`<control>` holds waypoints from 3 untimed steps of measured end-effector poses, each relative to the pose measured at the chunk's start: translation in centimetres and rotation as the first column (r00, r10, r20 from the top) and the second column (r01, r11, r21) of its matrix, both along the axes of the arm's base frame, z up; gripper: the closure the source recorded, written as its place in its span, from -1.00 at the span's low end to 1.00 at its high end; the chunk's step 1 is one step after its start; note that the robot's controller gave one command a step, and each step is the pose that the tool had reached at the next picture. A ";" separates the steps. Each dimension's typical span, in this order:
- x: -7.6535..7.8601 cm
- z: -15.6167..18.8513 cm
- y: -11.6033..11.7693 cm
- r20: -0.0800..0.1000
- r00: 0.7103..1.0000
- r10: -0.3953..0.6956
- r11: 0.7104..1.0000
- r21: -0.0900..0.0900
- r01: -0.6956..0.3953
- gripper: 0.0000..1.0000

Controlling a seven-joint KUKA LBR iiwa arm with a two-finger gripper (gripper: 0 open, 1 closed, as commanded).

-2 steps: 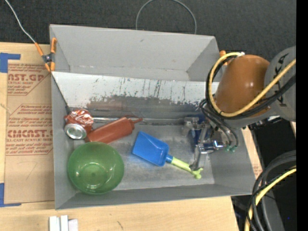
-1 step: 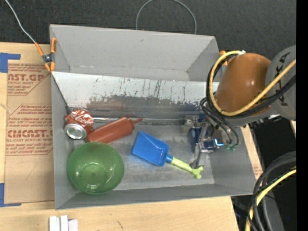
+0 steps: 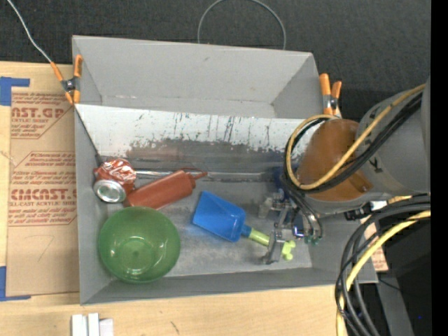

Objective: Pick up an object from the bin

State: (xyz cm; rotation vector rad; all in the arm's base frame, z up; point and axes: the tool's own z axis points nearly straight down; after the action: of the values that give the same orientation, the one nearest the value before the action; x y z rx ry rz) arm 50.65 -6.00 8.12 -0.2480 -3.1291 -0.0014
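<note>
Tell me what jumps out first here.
A round green plastic bowl sits in the lower-left corner of the grey metal bin, with a blue plastic scoop mid-floor. Behind the bowl lie a red squeeze bottle and a crushed red soda can; the tool hangs by the scoop's yellow-green handle.

You have the bowl point(image 3: 138, 245) in the near-left corner of the bin point(image 3: 189, 75). Behind it lies the can point(image 3: 113, 180), close to the left wall, with the bottle point(image 3: 164, 190) just to its right. The scoop point(image 3: 218, 217) lies mid-floor, right of the bowl, its handle pointing toward the gripper point(image 3: 281, 247) at the right.
</note>
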 end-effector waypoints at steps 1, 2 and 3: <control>-0.3 -2.5 -0.2 0.002 1.000 -0.027 1.000 -0.001 0.027 -1.00; -0.2 -1.2 0.2 0.000 0.994 -0.112 0.994 0.000 0.112 -1.00; -1.5 -1.2 1.1 0.001 0.999 -0.044 0.999 -0.001 0.044 -1.00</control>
State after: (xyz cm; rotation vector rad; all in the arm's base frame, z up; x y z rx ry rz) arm 49.20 -4.90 6.94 -0.3169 -3.1244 0.0002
